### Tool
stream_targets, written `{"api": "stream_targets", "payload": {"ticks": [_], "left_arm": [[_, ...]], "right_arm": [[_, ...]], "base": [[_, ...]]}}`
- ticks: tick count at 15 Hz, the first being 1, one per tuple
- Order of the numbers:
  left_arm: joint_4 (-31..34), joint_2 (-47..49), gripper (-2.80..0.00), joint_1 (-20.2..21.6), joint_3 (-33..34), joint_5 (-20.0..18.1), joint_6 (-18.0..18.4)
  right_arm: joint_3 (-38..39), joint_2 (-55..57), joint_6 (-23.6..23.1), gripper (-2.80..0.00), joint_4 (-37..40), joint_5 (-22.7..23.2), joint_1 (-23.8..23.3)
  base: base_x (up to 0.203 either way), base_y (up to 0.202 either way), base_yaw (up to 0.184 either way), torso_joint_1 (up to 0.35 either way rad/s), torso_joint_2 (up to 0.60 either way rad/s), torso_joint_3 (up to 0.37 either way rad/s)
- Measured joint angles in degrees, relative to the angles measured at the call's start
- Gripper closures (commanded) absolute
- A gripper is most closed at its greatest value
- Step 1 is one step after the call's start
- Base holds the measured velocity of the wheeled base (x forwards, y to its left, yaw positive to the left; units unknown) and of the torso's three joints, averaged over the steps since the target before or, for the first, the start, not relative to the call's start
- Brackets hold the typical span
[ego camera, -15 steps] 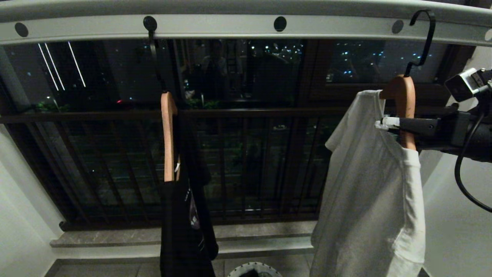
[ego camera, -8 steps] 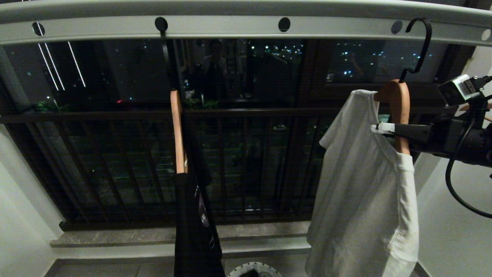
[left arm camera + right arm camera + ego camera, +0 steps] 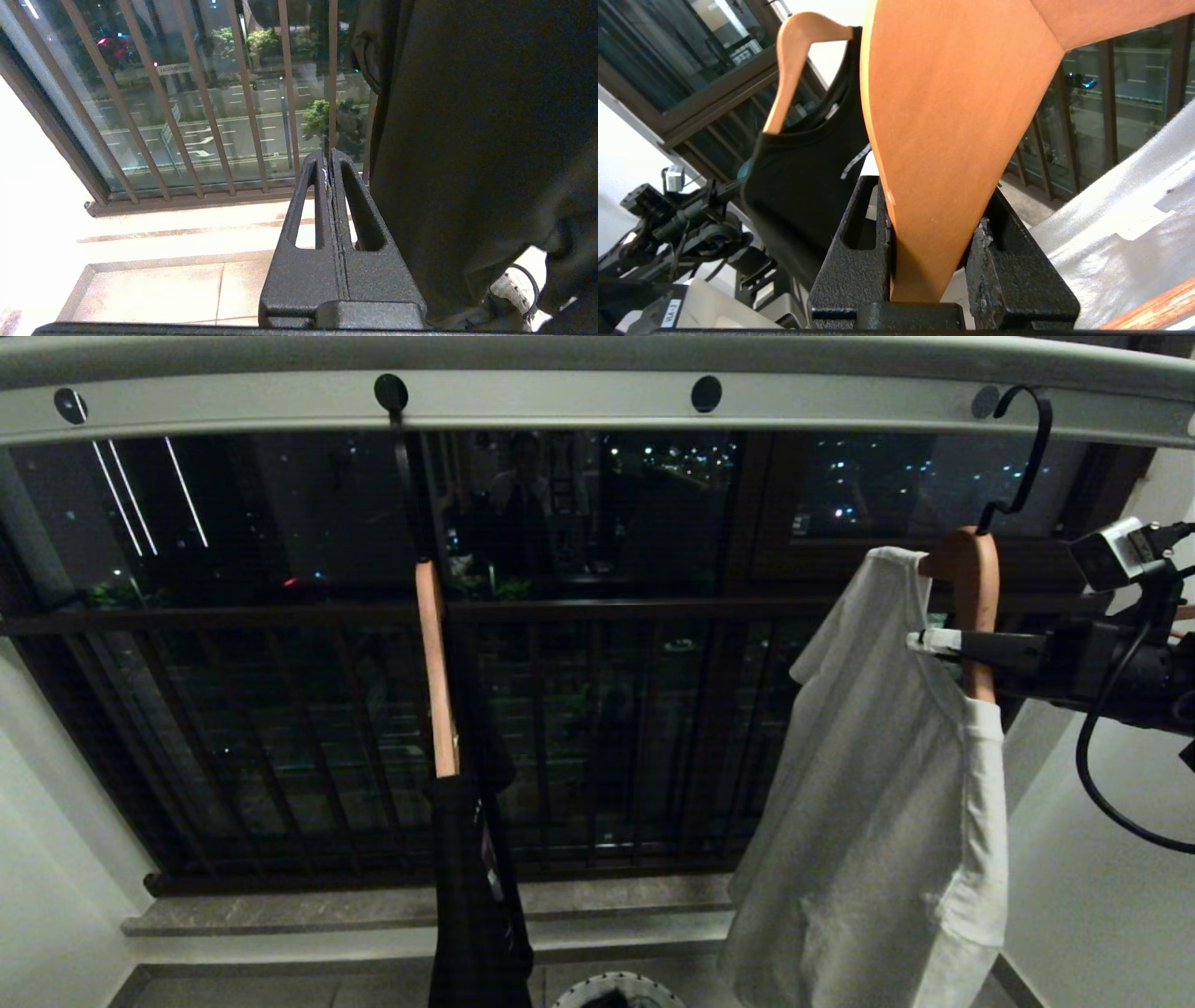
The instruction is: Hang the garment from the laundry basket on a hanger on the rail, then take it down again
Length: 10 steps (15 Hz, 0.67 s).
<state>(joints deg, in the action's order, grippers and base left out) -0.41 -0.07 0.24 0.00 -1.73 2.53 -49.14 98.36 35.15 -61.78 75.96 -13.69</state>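
Holding wooden hanger [image 3: 977, 581] in our right tool [image 3: 920, 638], white garment [image 3: 878, 803] draped | hook [image 3: 1025, 448] has edged right, overlapping the rail [image 3: 560, 401], seating unclear | left tool [image 3: 330, 161] closed, empty, low | hanging nearly done.
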Motion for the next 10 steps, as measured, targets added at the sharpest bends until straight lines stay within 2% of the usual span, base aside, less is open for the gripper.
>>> {"api": "stream_targets", "payload": {"ticks": [5,10], "left_arm": [[0.0,0.0,0.00,0.0,0.0,0.0,0.0],[0.0,0.0,0.00,0.0,0.0,0.0,0.0]], "right_arm": [[-2.8,1.7,0.2,0.00,0.0,0.0,-0.2],[-4.8,3.1,4.1,0.00,-3.1,0.0,-0.5]], "base": [[0.000,0.000,0.000,0.000,0.00,0.000],[0.000,0.000,0.000,0.000,0.00,0.000]]}}
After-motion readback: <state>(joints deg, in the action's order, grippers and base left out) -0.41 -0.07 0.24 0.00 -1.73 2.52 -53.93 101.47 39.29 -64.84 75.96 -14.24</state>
